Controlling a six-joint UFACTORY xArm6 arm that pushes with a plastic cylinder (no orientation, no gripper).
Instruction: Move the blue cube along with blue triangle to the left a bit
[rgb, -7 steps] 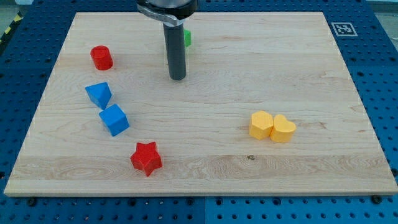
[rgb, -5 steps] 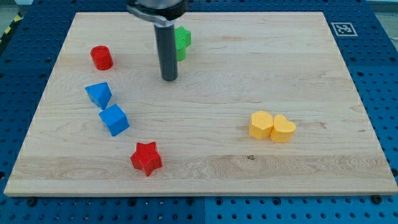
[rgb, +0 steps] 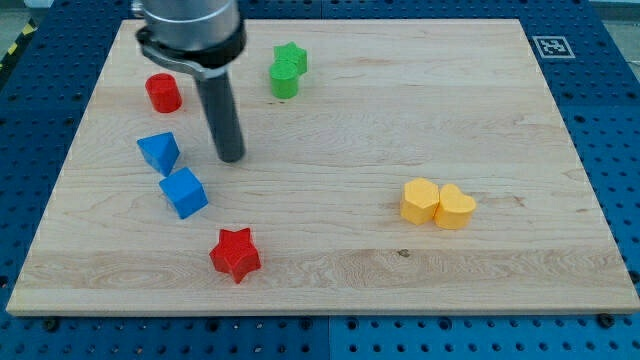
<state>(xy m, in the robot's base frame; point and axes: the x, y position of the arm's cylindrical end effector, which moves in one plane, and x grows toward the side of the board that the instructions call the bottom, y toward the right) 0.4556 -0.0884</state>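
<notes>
The blue cube (rgb: 184, 192) lies on the wooden board (rgb: 400, 120) at the view's left. The blue triangle (rgb: 159, 152) lies just above and left of the cube, close to it. My tip (rgb: 232, 157) stands on the board to the right of the blue triangle and above and right of the blue cube, a short gap away from both. It touches neither block.
A red cylinder (rgb: 163, 92) sits above the blue triangle. A red star (rgb: 235, 254) lies below the blue cube. A green star (rgb: 288, 68) is near the top middle. A yellow hexagon block and a yellow heart block (rgb: 438, 203) touch each other at the right.
My tip has moved left and down the view, from beside the green star to just right of the blue triangle. The green star is now uncovered. No block has moved.
</notes>
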